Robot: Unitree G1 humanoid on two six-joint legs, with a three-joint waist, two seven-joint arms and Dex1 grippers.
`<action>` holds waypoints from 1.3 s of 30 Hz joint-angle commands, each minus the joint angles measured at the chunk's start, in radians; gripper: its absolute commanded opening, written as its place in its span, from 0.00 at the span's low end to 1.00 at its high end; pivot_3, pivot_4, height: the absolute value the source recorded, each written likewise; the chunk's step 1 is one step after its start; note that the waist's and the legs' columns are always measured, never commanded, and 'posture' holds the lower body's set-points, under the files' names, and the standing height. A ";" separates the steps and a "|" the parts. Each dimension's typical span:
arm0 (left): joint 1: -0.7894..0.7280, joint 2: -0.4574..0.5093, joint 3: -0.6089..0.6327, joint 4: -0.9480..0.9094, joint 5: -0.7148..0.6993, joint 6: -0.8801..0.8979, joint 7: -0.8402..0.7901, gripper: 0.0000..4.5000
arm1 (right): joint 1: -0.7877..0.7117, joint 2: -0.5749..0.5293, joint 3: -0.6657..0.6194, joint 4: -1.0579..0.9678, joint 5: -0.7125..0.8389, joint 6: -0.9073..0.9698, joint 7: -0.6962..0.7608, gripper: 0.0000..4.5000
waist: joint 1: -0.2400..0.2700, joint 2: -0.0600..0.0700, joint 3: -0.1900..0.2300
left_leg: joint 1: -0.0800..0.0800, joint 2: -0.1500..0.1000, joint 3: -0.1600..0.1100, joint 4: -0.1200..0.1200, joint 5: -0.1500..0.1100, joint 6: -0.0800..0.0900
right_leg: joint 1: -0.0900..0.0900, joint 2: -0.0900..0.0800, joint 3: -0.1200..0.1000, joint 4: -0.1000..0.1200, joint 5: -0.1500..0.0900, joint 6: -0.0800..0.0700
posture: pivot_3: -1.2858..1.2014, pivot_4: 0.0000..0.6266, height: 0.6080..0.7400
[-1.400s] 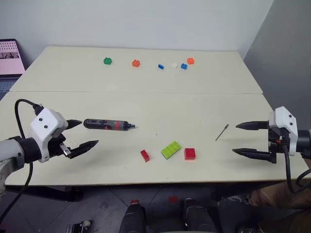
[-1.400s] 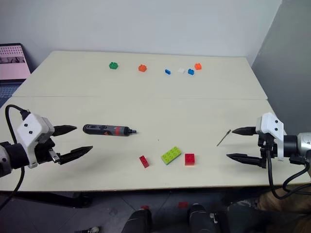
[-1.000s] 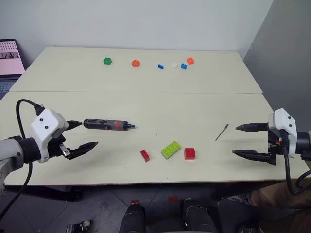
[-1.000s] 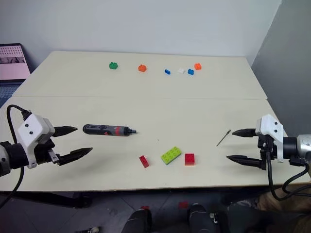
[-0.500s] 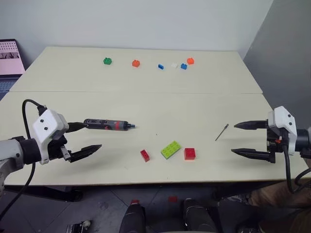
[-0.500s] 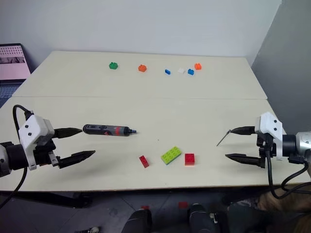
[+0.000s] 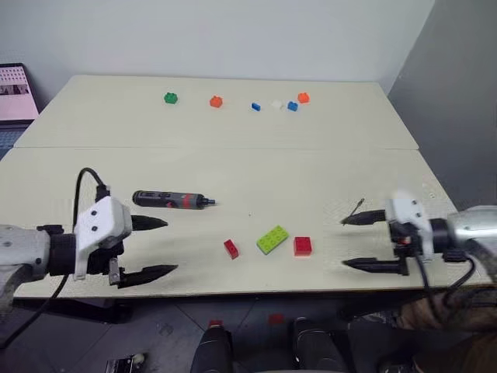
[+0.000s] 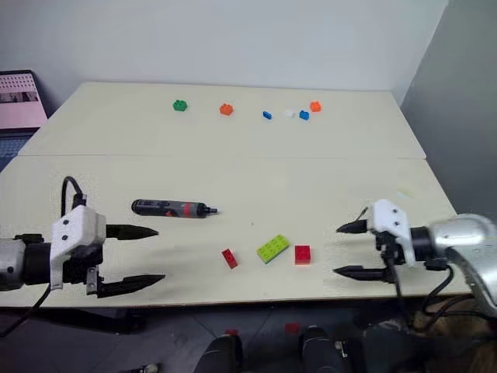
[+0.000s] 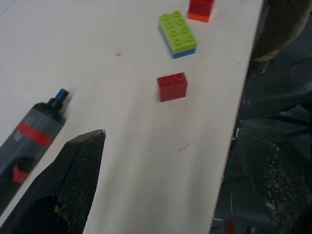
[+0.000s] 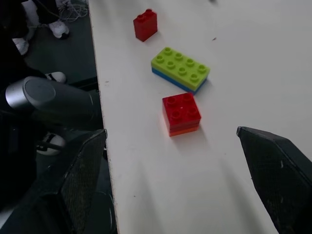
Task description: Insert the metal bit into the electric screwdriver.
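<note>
Nothing is joined yet: the electric screwdriver (image 7: 169, 200) lies on the table (image 7: 233, 171), the metal bit (image 7: 356, 207) well to its right. Both claws, left (image 7: 147, 249) and right (image 7: 359, 242), are spread and empty (everything remains).

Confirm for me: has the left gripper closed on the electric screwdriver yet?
No. The left gripper is open and empty, and the electric screwdriver lies on the table apart from it.

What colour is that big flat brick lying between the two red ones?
The big flat brick is lime green on top with a blue layer beneath, clearest in the right wrist view.
</note>
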State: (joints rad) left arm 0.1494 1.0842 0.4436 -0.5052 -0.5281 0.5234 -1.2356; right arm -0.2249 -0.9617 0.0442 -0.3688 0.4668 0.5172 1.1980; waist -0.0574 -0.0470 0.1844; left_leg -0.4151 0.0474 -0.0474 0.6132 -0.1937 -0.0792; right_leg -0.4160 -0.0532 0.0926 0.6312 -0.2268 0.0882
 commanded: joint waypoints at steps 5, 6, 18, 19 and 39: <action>-0.050 0.009 -0.086 -0.040 0.011 -0.067 -0.007 1.00 | -0.160 0.114 0.212 0.111 -0.168 -0.036 -0.028 1.00 | 0.000 0.000 0.000 | 0.000 0.000 0.000 0.000 0.000 0.000 | -0.001 0.000 0.000 0.001 0.000 0.000 | 0.52 0.24 1.00; -0.057 0.006 -0.099 -0.044 0.011 -0.070 -0.004 1.00 | -0.177 0.135 0.230 0.134 -0.181 -0.040 -0.029 1.00 | 0.000 0.000 0.000 | 0.000 0.000 0.000 0.000 0.000 0.000 | -0.001 0.000 0.000 0.001 0.000 0.000 | 0.52 0.24 1.00; -0.117 -0.005 -0.185 -0.029 0.017 -0.105 0.004 1.00 | -0.237 0.247 0.306 0.286 -0.274 -0.139 -0.005 0.79 | 0.001 0.000 0.000 | 0.000 0.000 0.000 0.000 0.000 0.000 | -0.001 0.001 0.000 0.004 0.000 0.000 | 0.52 0.24 1.00; -0.120 -0.008 -0.189 -0.030 0.016 -0.106 0.005 1.00 | -0.236 0.248 0.304 0.285 -0.272 -0.140 -0.002 0.73 | 0.001 0.000 0.000 | 0.000 0.000 0.000 0.000 0.000 0.000 | -0.001 0.001 0.000 0.005 0.000 0.000 | 0.52 0.24 1.00; -0.265 -0.164 -0.304 -0.057 -0.029 -0.078 0.116 1.00 | -0.011 0.103 -0.109 0.132 -0.179 -0.065 -0.148 0.32 | 0.022 0.001 0.001 | -0.002 0.000 -0.001 0.011 0.001 0.001 | -0.003 0.003 0.003 0.014 -0.002 0.000 | 0.52 0.24 1.00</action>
State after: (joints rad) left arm -0.0779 0.9409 0.1559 -0.5347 -0.5338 0.4455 -1.1456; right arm -0.2809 -0.8404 0.0658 -0.1946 0.2546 0.4149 1.1033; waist -0.0351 -0.0461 0.1853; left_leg -0.4172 0.0476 -0.0479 0.6240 -0.1930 -0.0782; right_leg -0.4188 -0.0504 0.0959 0.6451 -0.2285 0.0878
